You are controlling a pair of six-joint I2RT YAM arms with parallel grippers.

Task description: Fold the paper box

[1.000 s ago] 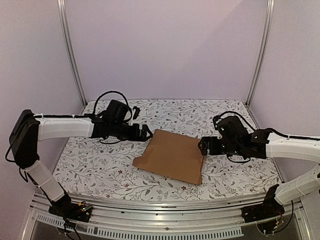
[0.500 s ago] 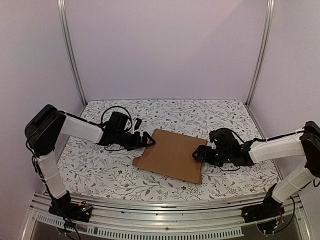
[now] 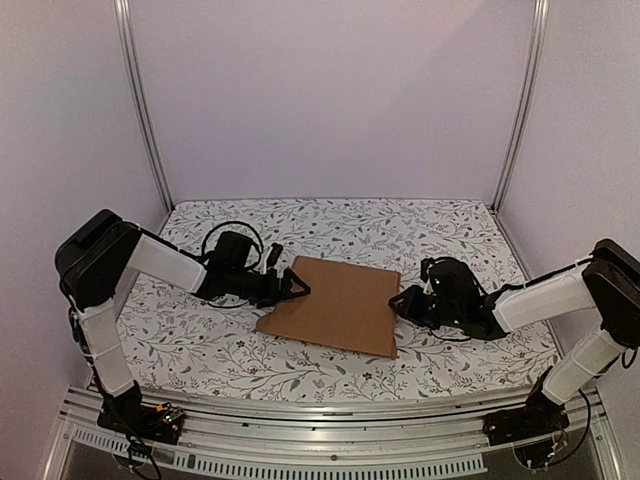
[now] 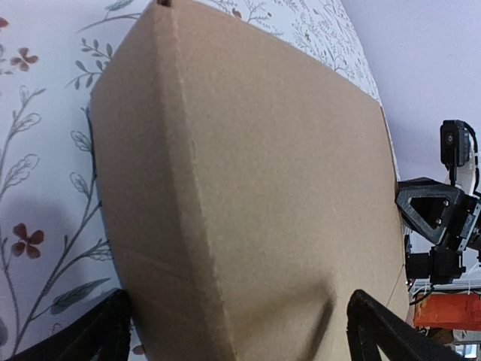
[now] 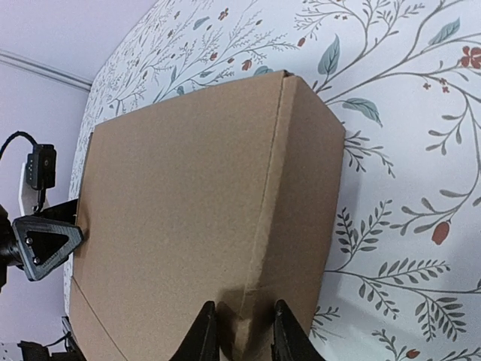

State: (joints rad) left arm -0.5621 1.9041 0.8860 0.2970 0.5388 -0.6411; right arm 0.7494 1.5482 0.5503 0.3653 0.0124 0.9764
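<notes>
Brown corrugated cardboard, the box [image 3: 335, 305] is lying flat and closed at the middle of the floral bench [image 3: 200, 350]. Its long axis is running roughly left to right, the right end skewing nearer the bench's front edge. The right end effector [image 3: 398, 303] is pinching the box's right edge. The left end effector [image 3: 298, 286] is gaping wide, straddling the left edge.

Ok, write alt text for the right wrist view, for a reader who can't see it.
The right gripper pinches the near edge of a flat brown paper box that fills most of the frame, resting on a floral tablecloth. At the box's far left side, a black fingertip of the left gripper sits by its edge.
</notes>
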